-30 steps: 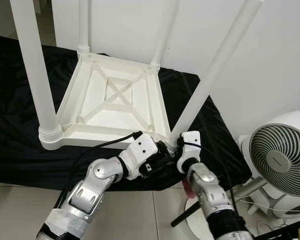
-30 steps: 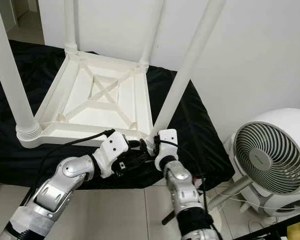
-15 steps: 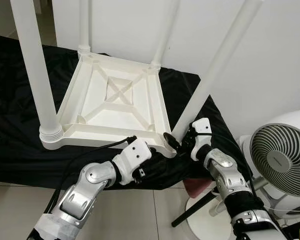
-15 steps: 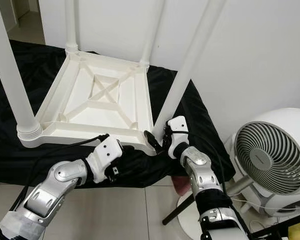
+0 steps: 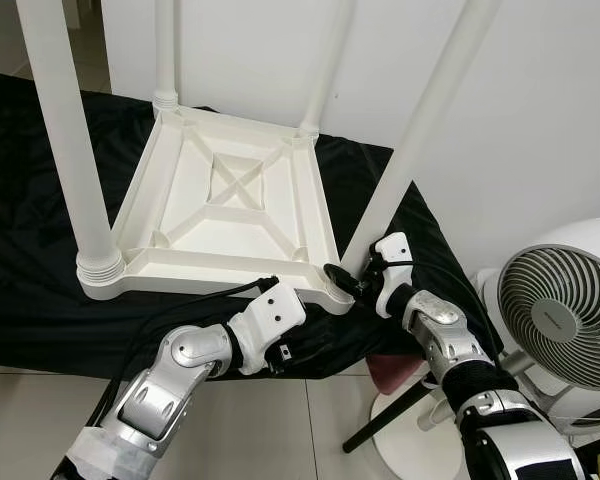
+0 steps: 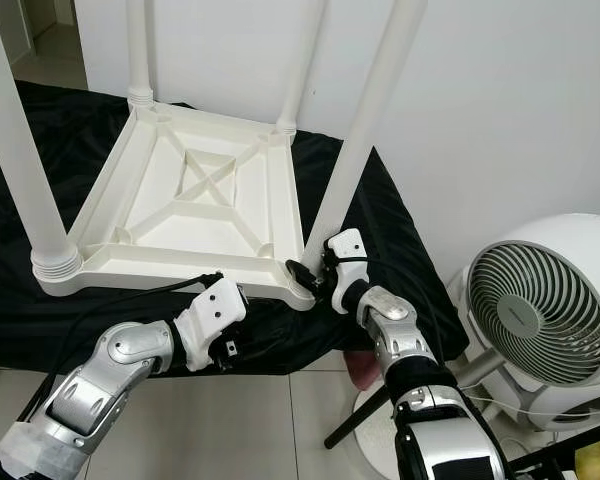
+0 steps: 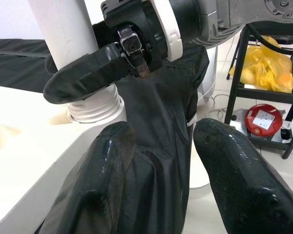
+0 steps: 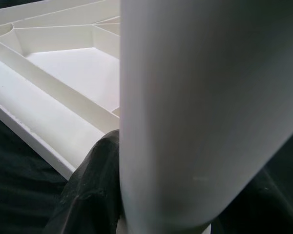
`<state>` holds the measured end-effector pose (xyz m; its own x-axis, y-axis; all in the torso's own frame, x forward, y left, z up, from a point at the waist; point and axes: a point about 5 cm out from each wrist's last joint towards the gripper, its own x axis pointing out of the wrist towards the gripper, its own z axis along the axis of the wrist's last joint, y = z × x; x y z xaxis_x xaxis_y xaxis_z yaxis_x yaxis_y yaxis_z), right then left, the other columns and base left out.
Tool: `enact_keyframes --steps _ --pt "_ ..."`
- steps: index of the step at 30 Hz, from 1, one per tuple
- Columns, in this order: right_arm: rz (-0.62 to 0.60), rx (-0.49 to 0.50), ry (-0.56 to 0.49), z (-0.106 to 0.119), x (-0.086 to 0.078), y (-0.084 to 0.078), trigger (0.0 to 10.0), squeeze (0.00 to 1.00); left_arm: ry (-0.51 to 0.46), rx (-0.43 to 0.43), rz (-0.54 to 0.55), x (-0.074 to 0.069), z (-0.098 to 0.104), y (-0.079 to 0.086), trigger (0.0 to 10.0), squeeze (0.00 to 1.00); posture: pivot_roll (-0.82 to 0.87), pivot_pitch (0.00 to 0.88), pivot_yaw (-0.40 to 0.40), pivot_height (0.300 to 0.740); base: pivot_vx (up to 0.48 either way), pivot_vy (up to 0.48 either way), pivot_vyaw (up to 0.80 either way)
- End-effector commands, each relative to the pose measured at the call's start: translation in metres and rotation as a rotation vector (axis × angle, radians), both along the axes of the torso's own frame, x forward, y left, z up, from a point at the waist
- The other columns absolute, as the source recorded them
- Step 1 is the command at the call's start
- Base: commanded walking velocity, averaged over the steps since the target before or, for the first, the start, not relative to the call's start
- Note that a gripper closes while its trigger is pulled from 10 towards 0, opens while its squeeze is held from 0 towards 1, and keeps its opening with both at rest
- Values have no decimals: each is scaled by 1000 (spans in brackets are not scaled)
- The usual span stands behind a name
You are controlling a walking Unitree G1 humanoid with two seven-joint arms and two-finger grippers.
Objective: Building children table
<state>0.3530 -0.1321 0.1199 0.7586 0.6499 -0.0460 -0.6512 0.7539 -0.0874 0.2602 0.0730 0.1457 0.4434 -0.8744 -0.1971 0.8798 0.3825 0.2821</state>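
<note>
Right end effector (image 5: 352,283) clamps table leg (image 5: 420,140); left end effector (image 7: 156,161) gapes empty.

One tabletop (image 5: 230,215), four legs (image 5: 68,140), one fan (image 5: 565,315).

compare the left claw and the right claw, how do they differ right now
The right claw is shut around the base of the near right table leg; the left claw is open, holding nothing. The right sits at the table's corner; the left hangs about as high, over the black cloth. Both have two black fingers.

Black-draped surface (image 5: 40,210), upturned white table (image 5: 230,215) lying on it
</note>
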Motion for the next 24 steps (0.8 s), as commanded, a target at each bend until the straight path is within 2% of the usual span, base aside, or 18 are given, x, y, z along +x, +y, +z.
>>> enact_keyframes --steps 1,5,6,10,12,15,16,18,19,20,22,23,24 --pt "4 -49 3 -4 -1 -7 0 0 -3 -4 -13 -2 1 -5 10000 0 149 0 -195 740 0 0 0" --pt "-10 -48 10 -5 -1 -10 157 0 -1 -4 -16 -2 1 -5 10000 0 148 0 -196 740 0 0 0" --pt "-22 -41 17 -7 -1 -12 10000 0 0 -4 -17 -2 1 -6 10000 0 144 0 -195 740 0 0 0" --pt "-49 -9 49 -12 -2 -14 10000 0 1 -5 -17 -2 1 -6 10000 0 141 0 -196 740 0 0 0" --pt "-159 15 81 -17 -2 -16 10000 0 3 -5 -19 -3 0 -7 10000 0 133 0 -195 740 0 0 0" --pt "-201 20 88 -19 -2 -16 10000 0 5 -6 -21 -3 0 -7 10000 0 133 0 -195 740 0 0 0" --pt "-243 61 109 -20 -4 -10 10000 0 7 -5 -24 -4 -1 -8 10000 0 128 0 -195 740 0 0 0" --pt "-261 79 116 -20 -5 -8 10000 0 8 -5 -26 -4 -1 -8 10000 0 124 0 -196 740 0 0 0" --pt "-322 106 134 -21 -6 -5 10000 0 9 -4 -29 -5 -1 -8 10000 0 124 0 -197 740 0 0 0" --pt "-322 106 134 -21 -6 -5 10000 0 9 -4 -29 -5 -1 -8 10000 0 124 0 -197 740 0 0 0" --pt "-465 139 153 -24 -10 -3 10000 0 14 -4 -32 -5 -2 -9 10000 0 122 0 -197 740 0 0 0" --pt "-465 139 153 -24 -10 -3 10000 0 14 -4 -32 -5 -2 -9 10000 0 122 0 -197 740 0 0 0" --pt "-529 143 163 -26 -14 -3 10000 0 15 -4 -34 -5 -3 -9 10000 0 120 0 -201 740 0 0 0"
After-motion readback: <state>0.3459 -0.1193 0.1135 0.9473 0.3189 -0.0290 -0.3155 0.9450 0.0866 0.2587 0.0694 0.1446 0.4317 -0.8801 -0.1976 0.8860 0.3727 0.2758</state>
